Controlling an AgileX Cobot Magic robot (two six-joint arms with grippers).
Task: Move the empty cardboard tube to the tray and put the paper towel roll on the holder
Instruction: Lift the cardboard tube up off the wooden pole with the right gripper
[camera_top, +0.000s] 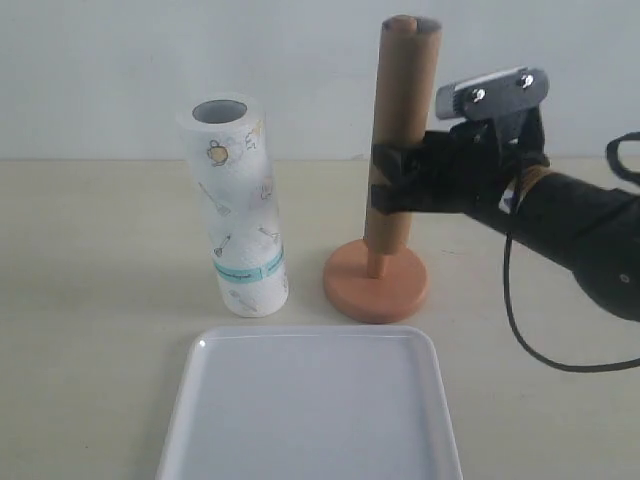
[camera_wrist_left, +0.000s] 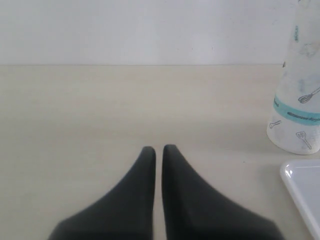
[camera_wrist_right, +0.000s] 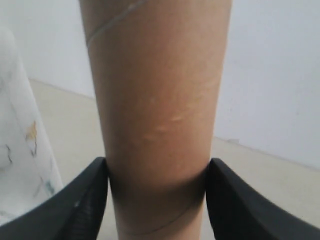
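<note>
Shows a beige counter (camera_top: 90, 300) meeting a white wall (camera_top: 120, 60) along its back edge, the tray (camera_top: 310, 410) flat at the front edge. Finds the empty cardboard tube (camera_top: 405, 90) upright mid-counter, sleeved over the post of the holder (camera_top: 375, 285), raised off its base, squeezed on both sides by the right gripper (camera_top: 388, 182). Has the paper towel roll (camera_top: 240, 210) upright beside the holder toward the left edge, and the left gripper (camera_wrist_left: 158, 155) with fingers together on nothing.
</note>
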